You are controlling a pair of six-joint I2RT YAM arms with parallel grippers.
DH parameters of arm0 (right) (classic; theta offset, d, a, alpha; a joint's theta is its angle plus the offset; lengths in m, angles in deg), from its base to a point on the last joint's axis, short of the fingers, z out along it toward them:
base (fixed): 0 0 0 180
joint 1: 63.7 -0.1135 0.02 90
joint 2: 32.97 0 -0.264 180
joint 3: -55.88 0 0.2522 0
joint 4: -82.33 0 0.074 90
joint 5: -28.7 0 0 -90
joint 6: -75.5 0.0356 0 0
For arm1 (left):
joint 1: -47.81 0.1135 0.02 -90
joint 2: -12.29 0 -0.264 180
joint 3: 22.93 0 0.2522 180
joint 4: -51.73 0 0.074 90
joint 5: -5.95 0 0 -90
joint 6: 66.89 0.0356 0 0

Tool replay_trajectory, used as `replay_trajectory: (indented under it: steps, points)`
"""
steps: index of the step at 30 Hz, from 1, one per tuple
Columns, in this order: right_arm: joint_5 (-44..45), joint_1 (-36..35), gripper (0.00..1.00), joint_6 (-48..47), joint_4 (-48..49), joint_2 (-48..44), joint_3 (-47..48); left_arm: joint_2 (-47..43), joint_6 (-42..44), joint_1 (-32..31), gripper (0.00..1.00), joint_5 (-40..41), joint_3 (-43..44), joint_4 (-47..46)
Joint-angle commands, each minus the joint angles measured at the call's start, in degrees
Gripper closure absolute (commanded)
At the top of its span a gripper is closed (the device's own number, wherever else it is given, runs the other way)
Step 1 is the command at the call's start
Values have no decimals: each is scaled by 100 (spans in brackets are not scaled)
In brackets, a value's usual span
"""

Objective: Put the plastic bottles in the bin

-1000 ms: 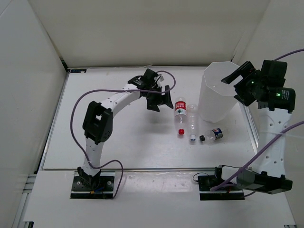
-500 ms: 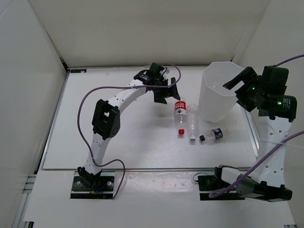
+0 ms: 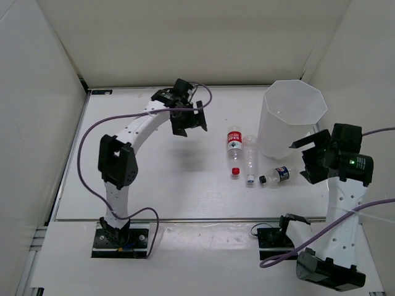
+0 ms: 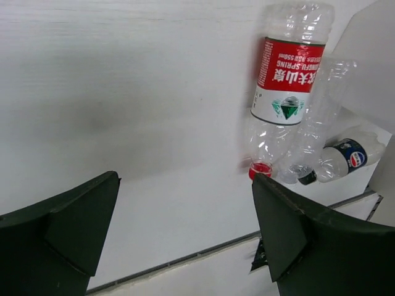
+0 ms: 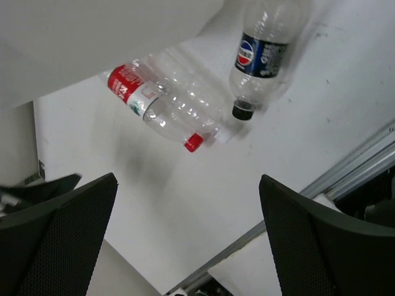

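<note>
Three plastic bottles lie side by side on the white table, to the left and front of the bin's foot. They are the red-labelled bottle point(image 3: 234, 147) with a red cap, the plain bottle point(image 3: 250, 156) and the short dark-capped bottle point(image 3: 276, 175). The tall translucent bin point(image 3: 290, 117) stands upright at the back right. My left gripper point(image 3: 190, 123) is open and empty, hovering left of the red-labelled bottle point(image 4: 287, 83). My right gripper point(image 3: 302, 159) is open and empty, just right of the short bottle point(image 5: 264, 52). The right wrist view also shows the red-labelled bottle point(image 5: 139, 98) and the plain bottle point(image 5: 185, 92).
White walls enclose the table at the left, back and right. A metal rail point(image 3: 185, 219) runs along the table's near edge. The bin's wall point(image 4: 370, 55) fills the upper right of the left wrist view. The purple cables loop off both arms.
My left gripper swung left, away from the red-labelled bottle. My right gripper came down from beside the bin's rim to hover right of the short bottle. The bottles have not moved.
</note>
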Motion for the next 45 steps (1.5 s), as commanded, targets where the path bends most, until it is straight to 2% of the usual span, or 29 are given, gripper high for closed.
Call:
replay_trajectory:
  steps: [1,4,7,11,16,23,27,29,31,32,33,35,38,39,40,42,45]
  points:
    - [43,52,1,540,-278,-76,-495,-1013,-65,237,0,429,-129,371]
    - [148,52,0,751,-139,107,-1248,-1487,-65,421,0,429,-507,433]
    - [87,104,0,673,563,554,-2004,-1936,-65,623,0,298,-938,381]
    - [87,105,0,673,1311,1100,-2569,-2270,-65,879,0,43,-1272,380]
    - [78,105,0,225,2208,1689,-2737,-2350,93,879,0,42,-1377,380]
    - [394,105,0,49,2780,2392,-2632,-2420,199,879,0,42,-1650,328]
    - [395,105,1,-22,2833,3411,-2395,-2472,199,879,0,42,-1843,327]
    - [325,105,9,-241,2833,3728,-2334,-2473,199,879,0,42,-1844,327]
    - [325,105,31,-294,2692,3879,-2333,-2473,199,879,0,42,-1844,327]
    - [255,105,46,-294,2605,3670,-2333,-2473,199,879,0,103,-1844,327]
    - [185,105,51,-294,2500,3511,-2394,-2473,199,879,0,104,-1844,327]
    - [70,105,53,-294,2237,2951,-2465,-2473,199,879,0,104,-1896,327]
    - [-342,105,60,-145,1210,2027,-2237,-2473,138,879,0,104,-1958,327]
    - [-491,105,65,-49,633,1754,-2132,-2473,137,879,0,52,-2019,327]
    - [-667,105,65,13,357,1230,-1992,-2473,137,879,0,51,-2020,275]
    - [-1081,105,71,92,-301,761,-1246,-2412,76,879,0,-2,-2020,275]
    - [-977,105,72,-55,-490,407,27,-2263,23,879,0,-221,-1897,222]
